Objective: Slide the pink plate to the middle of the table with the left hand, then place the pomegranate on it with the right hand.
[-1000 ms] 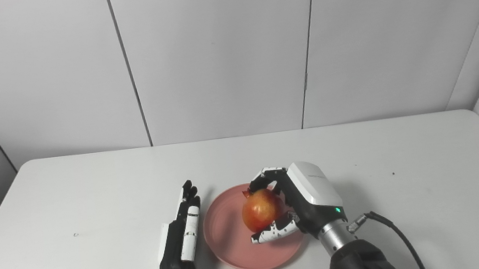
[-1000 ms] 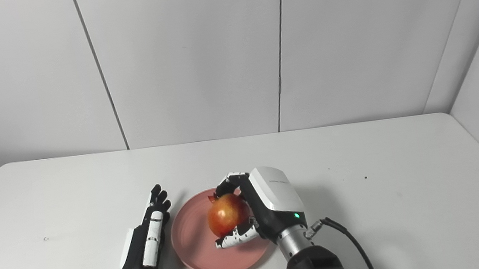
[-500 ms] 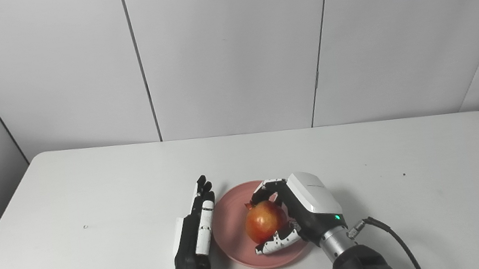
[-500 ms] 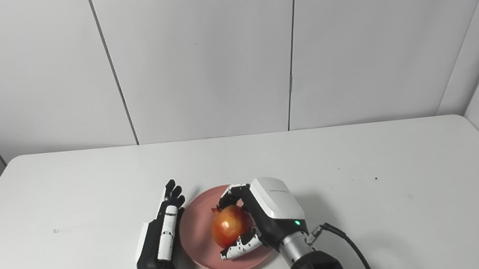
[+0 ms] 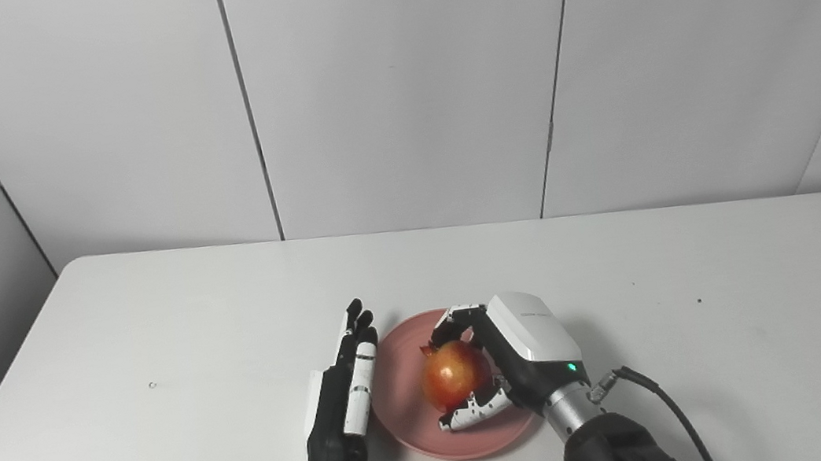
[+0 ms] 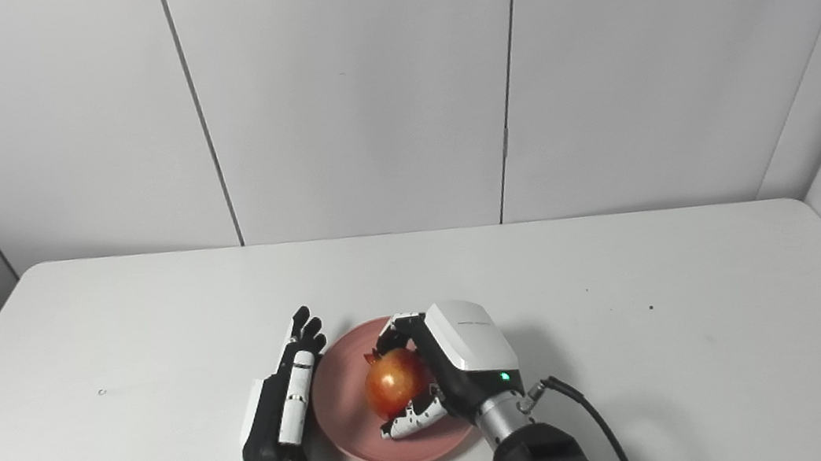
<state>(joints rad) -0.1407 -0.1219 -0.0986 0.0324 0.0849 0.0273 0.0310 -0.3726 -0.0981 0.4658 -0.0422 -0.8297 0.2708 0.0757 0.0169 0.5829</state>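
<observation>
The pomegranate [image 5: 455, 374] was gripped over the plate [image 5: 413, 428] by the right hand [image 5: 511, 360]; release should be gentle. The left hand [image 5: 342, 406] was flat, fingers extended, empty.

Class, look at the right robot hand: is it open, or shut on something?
Shut on the pomegranate. The right robot hand has fingers curled over the fruit's far side and thumb under its near side, above the pink plate.

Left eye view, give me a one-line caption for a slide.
Right hand grips the pomegranate over the pink plate; the open left hand stands beside the plate's rim.
</observation>
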